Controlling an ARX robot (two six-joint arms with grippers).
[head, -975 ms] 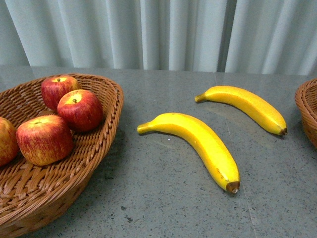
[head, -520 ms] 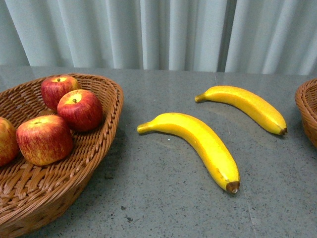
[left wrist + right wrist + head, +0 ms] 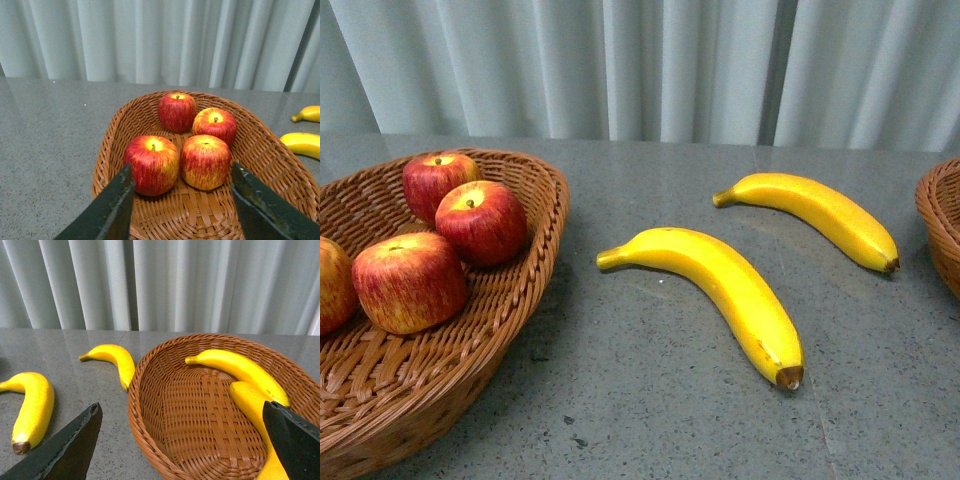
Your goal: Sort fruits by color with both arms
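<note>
**Four apples in a basket, two bananas loose**

The apples are seen in the wicker basket at the left of the front frame. The bananas are laid apart on the grey table, one at centre and one at upper right. A second basket, cut by the right edge, is shown holding two further bananas. The left gripper is half open and still opening, and the right gripper is released, fingers spread wide.
</note>
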